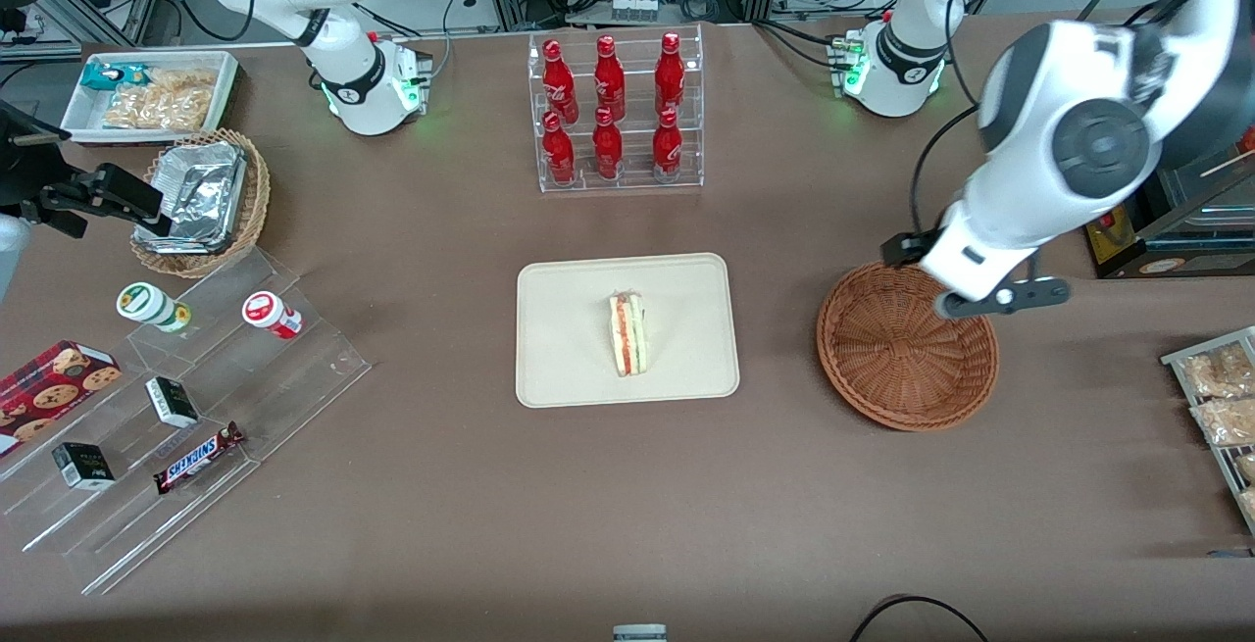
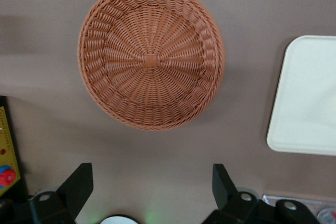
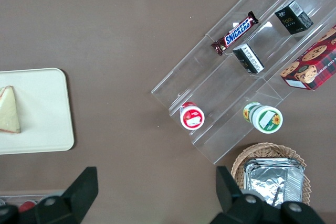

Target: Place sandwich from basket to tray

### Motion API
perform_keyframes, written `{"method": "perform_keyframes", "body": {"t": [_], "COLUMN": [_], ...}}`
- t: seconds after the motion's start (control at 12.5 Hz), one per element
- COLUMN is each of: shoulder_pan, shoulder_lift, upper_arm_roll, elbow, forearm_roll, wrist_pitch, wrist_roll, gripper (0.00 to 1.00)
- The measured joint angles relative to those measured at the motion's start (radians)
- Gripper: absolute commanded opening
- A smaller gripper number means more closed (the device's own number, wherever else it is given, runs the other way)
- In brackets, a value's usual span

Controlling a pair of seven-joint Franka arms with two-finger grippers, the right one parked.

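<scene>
The sandwich (image 1: 627, 333) stands on its edge in the middle of the beige tray (image 1: 569, 328), filling layers facing up. It also shows in the right wrist view (image 3: 9, 109) on the tray (image 3: 42, 108). The reddish-brown wicker basket (image 1: 907, 348) is empty and sits beside the tray, toward the working arm's end of the table. My left gripper (image 1: 966, 268) hangs above the basket's rim, on the part farther from the front camera. In the left wrist view the gripper (image 2: 151, 182) is open with nothing between its fingers, and the empty basket (image 2: 151, 56) and a tray corner (image 2: 307, 93) show.
A clear rack of red bottles (image 1: 615, 113) stands farther from the front camera than the tray. A stepped acrylic shelf with snacks (image 1: 176, 407), a light wicker basket with a foil container (image 1: 201, 201) and a white snack bin (image 1: 147, 93) lie toward the parked arm's end. Snack bags (image 1: 1221, 407) lie at the working arm's end.
</scene>
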Motion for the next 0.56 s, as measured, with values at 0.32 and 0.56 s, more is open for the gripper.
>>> {"method": "perform_keyframes", "body": {"t": [0.32,0.56], "shoulder_pan": [0.087,0.104], "shoulder_lift": [-0.070,-0.106], "upper_arm_roll": [0.004,0.051], "elbow": [0.002,0.031], "forearm_roll": [-0.005,-0.007], "wrist_pitch": [-0.078,-0.133], "wrist_roll": [0.211,0.308], "gripper": [1.00,1.00]}}
